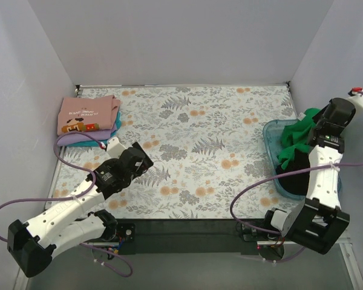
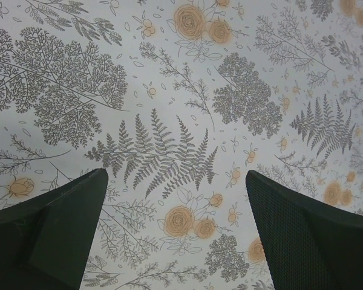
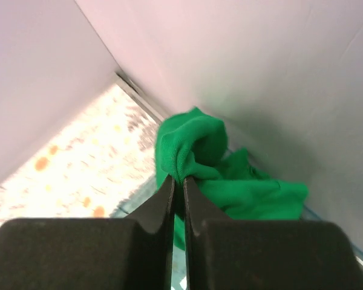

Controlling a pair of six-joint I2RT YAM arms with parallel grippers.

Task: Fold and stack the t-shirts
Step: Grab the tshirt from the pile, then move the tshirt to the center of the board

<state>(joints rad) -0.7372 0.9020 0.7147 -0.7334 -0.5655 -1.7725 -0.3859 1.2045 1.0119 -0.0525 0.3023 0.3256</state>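
Your right gripper (image 3: 183,180) is pinched tight on a fold of the green t-shirt (image 3: 201,148). The jaws are almost touching and the cloth bunches up just past the tips. From the top camera, that shirt is held partly above the teal bin (image 1: 270,134), which sits at the table's right edge against the right wall (image 1: 345,48), and its lower end drapes down into the bin. Also in the bin is a dark t-shirt (image 1: 295,178), in the near half under the green one's hanging end and partly hidden by the right arm (image 1: 323,175). I can't tell whether more cloth lies beneath it. Your left gripper (image 2: 175,174) is spread wide with nothing between its fingers (image 2: 54,235) — it hangs over bare floral tablecloth (image 1: 199,121), left of centre on the near side. The folded stack is in the far-left corner, well apart from both grippers: the pink t-shirt (image 1: 85,115) with cartoon print is on top, a teal t-shirt (image 1: 88,144) shows along its near edge, and a thin strip of lavender t-shirt (image 1: 117,121) shows between them there. You can't count the layers from here.
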